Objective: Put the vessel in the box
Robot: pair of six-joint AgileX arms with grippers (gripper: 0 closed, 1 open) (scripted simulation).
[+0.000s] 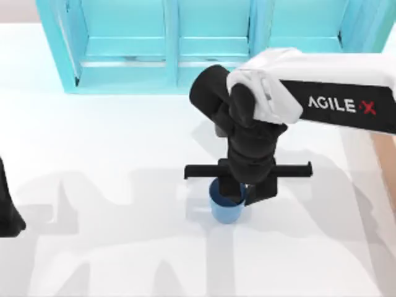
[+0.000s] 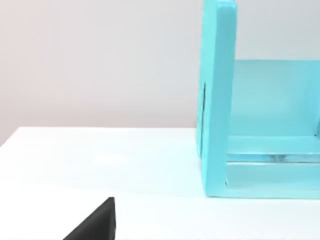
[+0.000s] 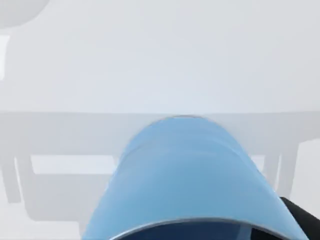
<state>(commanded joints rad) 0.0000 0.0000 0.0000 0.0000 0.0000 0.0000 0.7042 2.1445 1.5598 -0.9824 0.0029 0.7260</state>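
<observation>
At the middle of the white table (image 1: 111, 185), your right gripper (image 1: 247, 190) sits over the blue vessel (image 1: 225, 209).

From above, you see the right arm reach in from the right edge, its dark fingers dropped around the cup's rim, one inside and one just outside; whether they actually press on the wall you cannot tell. The vessel (image 3: 192, 175) stands upright on the table, in front of the cyan shelf unit (image 1: 185, 43) and well apart from it. Your left arm (image 1: 9, 210) is parked at the left edge. A tan strip (image 1: 387, 161) lies at the right edge.
</observation>
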